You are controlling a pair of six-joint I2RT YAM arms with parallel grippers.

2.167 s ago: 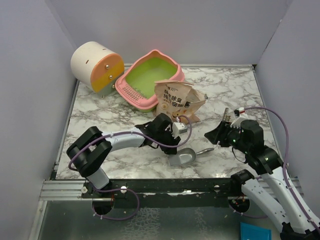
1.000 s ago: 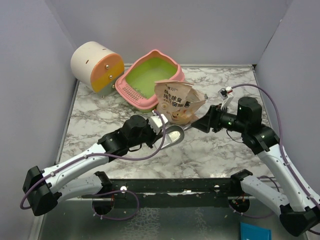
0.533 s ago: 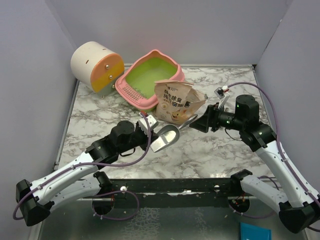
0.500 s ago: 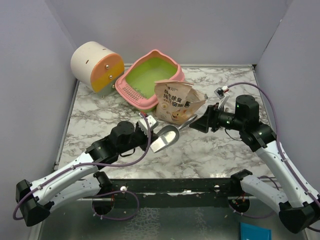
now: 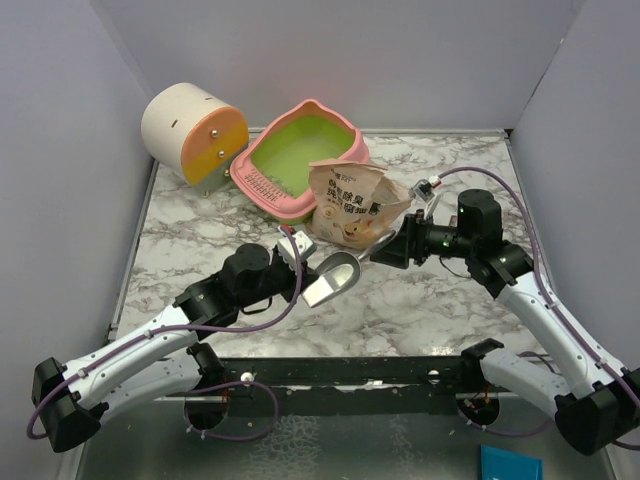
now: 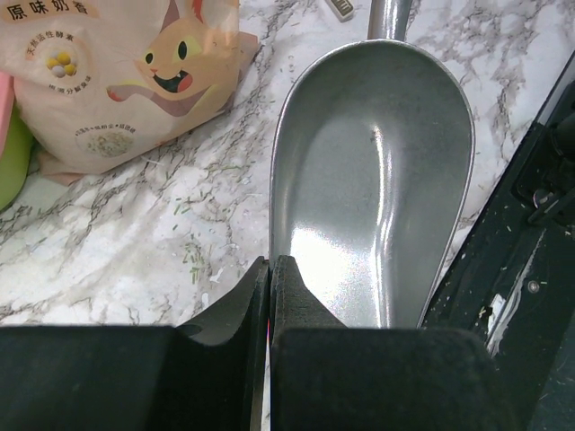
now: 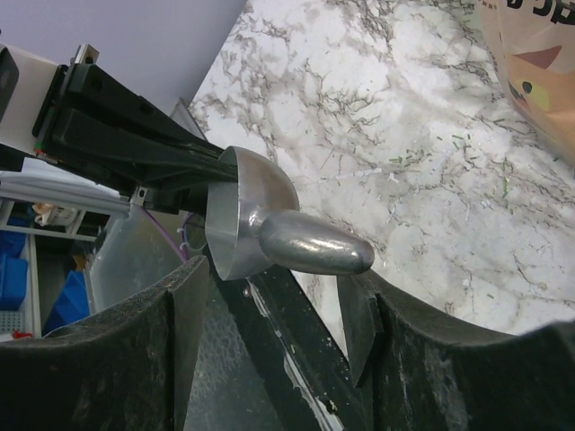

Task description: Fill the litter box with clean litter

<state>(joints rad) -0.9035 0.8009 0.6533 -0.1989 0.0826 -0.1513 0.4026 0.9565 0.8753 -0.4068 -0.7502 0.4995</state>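
Observation:
The pink litter box [image 5: 262, 182] with a bare lime-green inside stands at the back left of the centre. No clean litter shows in any view. The tan cat bag [image 5: 350, 205] stands upright in front of it. My left gripper [image 5: 302, 268] is shut on the bowl rim of the grey metal scoop [image 5: 336, 276] and holds it above the table. The left wrist view shows the empty scoop bowl [image 6: 368, 180] pinched at my left gripper [image 6: 269, 269]. My right gripper [image 5: 386, 250] is open. Its fingers stand on either side of the scoop handle [image 7: 314, 244] without touching it; the right gripper [image 7: 274, 314] shows in its wrist view.
A cream-and-orange cylinder [image 5: 190, 130] lies at the back left beside the litter box. The marble table [image 5: 450, 300] has grey walls on three sides. A black rail [image 5: 330, 372] runs along the near edge. The bag also shows in the left wrist view [image 6: 117, 72].
My left gripper lifted the scoop off the front of the table and turned its handle towards the back right. My right gripper moved left and now brackets the handle.

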